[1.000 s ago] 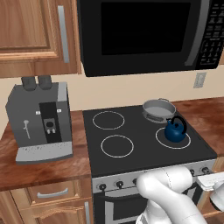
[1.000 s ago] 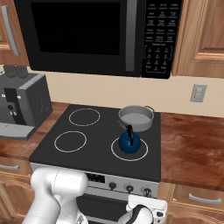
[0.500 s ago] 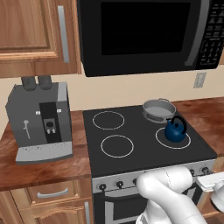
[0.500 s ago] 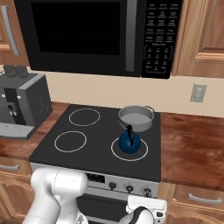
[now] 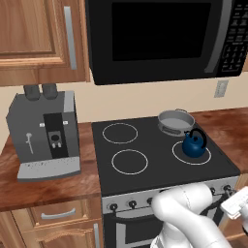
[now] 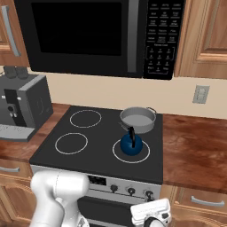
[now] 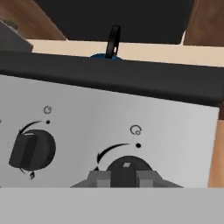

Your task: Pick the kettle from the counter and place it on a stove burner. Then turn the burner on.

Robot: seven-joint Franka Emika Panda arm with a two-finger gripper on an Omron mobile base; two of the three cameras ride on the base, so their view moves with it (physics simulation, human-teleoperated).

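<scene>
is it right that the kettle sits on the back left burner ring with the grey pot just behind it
Not quite. The kettle sits on the front right burner ring, not the back left one, as the right base view shows. The grey pot is just behind it.

There is one kettle (image 5: 194, 144) and one grey pot (image 5: 176, 121). The cooktop has four white burner rings (image 5: 129, 161). On the stove front I count six knobs (image 6: 130, 190). One coffee machine (image 5: 45, 133), one microwave (image 5: 160, 36) and one wall outlet (image 6: 200, 94) are there.
</scene>
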